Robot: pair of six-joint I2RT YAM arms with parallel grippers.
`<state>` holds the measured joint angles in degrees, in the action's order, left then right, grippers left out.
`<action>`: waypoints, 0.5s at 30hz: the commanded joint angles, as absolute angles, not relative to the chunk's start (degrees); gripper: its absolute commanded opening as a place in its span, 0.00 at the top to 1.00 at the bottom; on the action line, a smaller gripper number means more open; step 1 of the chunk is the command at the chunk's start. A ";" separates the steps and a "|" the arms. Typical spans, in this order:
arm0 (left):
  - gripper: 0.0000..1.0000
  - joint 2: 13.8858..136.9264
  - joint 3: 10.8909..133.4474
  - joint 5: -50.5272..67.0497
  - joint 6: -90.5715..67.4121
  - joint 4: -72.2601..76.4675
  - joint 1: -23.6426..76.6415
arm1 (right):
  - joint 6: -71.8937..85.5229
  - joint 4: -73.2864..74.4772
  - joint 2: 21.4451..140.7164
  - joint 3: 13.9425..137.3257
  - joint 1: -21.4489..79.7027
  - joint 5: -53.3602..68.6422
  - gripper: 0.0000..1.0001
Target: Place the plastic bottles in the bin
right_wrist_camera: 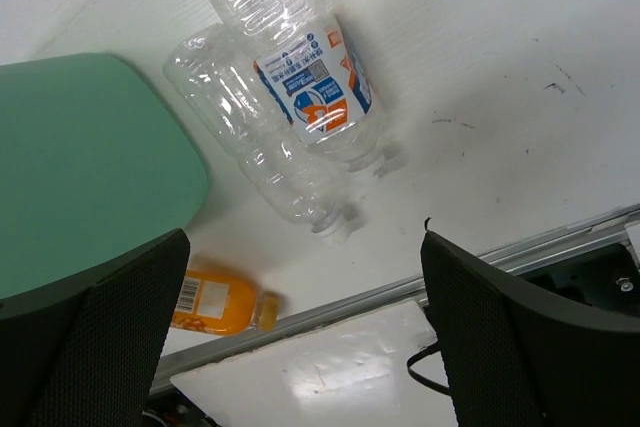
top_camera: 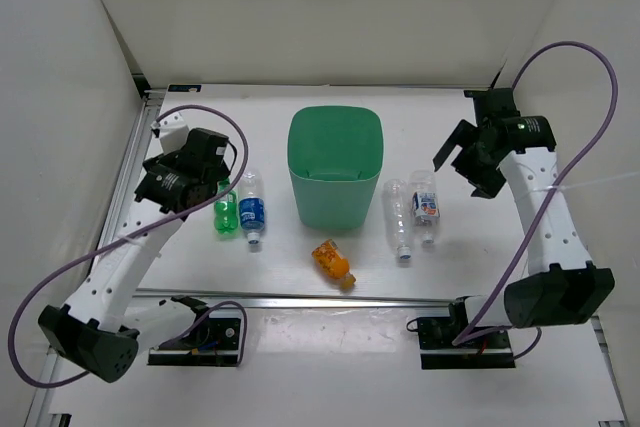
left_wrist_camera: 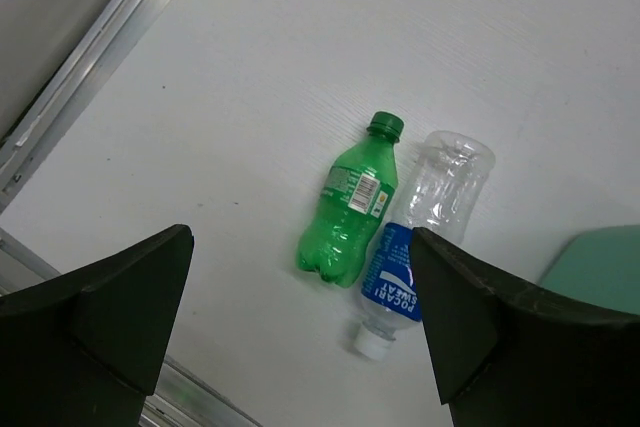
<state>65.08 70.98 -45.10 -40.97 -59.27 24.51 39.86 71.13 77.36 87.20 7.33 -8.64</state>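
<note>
The mint-green bin (top_camera: 335, 202) stands upright mid-table. A green bottle (top_camera: 225, 212) and a clear blue-labelled bottle (top_camera: 252, 209) lie side by side left of it. A plain clear bottle (top_camera: 399, 217) and a clear bottle with a blue-white label (top_camera: 425, 205) lie to its right. An orange bottle (top_camera: 333, 261) lies in front of the bin. My left gripper (top_camera: 218, 179) is open and empty above the green bottle (left_wrist_camera: 352, 217) and the blue-labelled one (left_wrist_camera: 420, 237). My right gripper (top_camera: 462, 165) is open and empty, raised right of the labelled bottle (right_wrist_camera: 300, 77) and the plain clear one (right_wrist_camera: 250, 147).
A metal rail (top_camera: 300, 299) runs along the table's near edge, and another rail (top_camera: 128, 162) runs along the left side. White walls enclose the back and sides. The bin's corner (left_wrist_camera: 600, 267) shows in the left wrist view, and its side (right_wrist_camera: 80, 167) and the orange bottle (right_wrist_camera: 215, 307) in the right wrist view.
</note>
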 commanded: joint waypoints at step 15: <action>0.00 51.42 56.26 -38.67 -44.12 -60.47 21.72 | 28.57 71.73 103.79 97.64 -1.50 1.50 0.00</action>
